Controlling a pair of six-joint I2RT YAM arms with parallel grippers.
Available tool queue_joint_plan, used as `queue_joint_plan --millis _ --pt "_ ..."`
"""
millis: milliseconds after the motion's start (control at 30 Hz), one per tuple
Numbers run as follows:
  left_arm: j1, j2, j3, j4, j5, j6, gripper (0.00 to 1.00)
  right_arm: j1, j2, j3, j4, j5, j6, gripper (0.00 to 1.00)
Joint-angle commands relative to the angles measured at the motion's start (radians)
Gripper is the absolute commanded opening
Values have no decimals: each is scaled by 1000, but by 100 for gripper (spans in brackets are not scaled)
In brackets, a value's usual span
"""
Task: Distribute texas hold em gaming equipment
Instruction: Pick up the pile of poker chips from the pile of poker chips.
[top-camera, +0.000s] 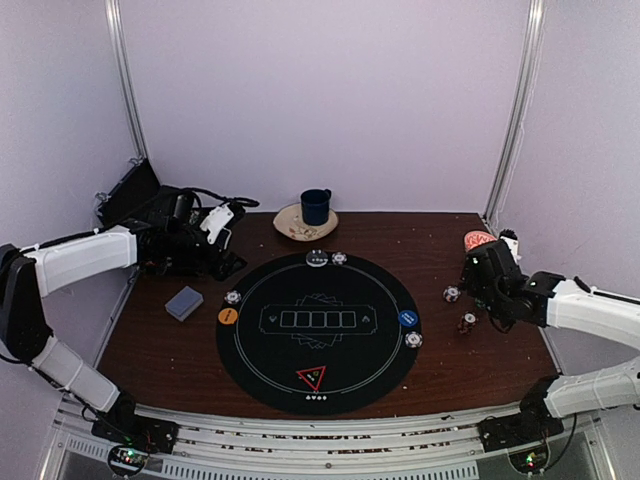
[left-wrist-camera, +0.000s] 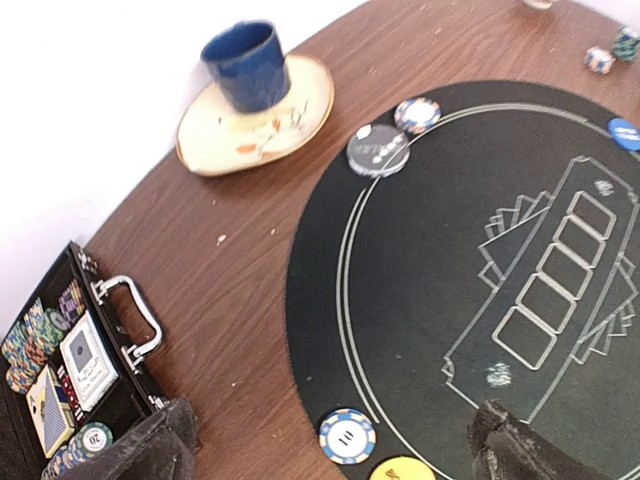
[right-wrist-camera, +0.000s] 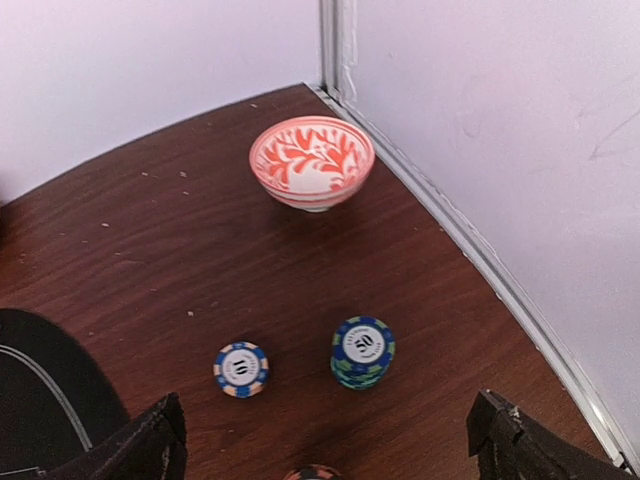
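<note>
On the round black mat (top-camera: 315, 345) lie an orange button (top-camera: 228, 316), a blue button (top-camera: 408, 318), a white-marked dark disc (top-camera: 317, 258), the red-edged triangle (top-camera: 311, 378) and single chips (top-camera: 233, 297). A grey-blue card deck (top-camera: 184, 302) rests left of the mat. My left gripper (top-camera: 222, 255) hangs open above the mat's left edge, over a blue-and-white chip (left-wrist-camera: 347, 436) beside the orange button (left-wrist-camera: 402, 469). My right gripper (top-camera: 480, 290) is open above a single chip (right-wrist-camera: 241, 369) and a short chip stack (right-wrist-camera: 362, 351) on the bare wood.
A dark blue mug (top-camera: 316, 206) stands on a saucer (top-camera: 296, 228) behind the mat. An open black case (left-wrist-camera: 110, 395) holding chips and cards sits at the back left. The red-patterned bowl (right-wrist-camera: 312, 163) is in the back right corner by the wall rail (right-wrist-camera: 480, 260).
</note>
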Motion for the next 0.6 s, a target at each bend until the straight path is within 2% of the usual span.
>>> queue_joint_plan --millis 0,233,433,567 --pt "5 -104 -95 185 91 -10 98 -126 58 13 -2 -114 -4 100" --pt "5 -225 -245 331 175 -19 98 -256 193 40 61 -190 41 100" --pt "3 -251 -320 448 186 -44 98 -285 318 82 131 -272 84 100" --pt "4 -257 -376 539 183 -54 98 -288 369 88 156 -246 84 100"
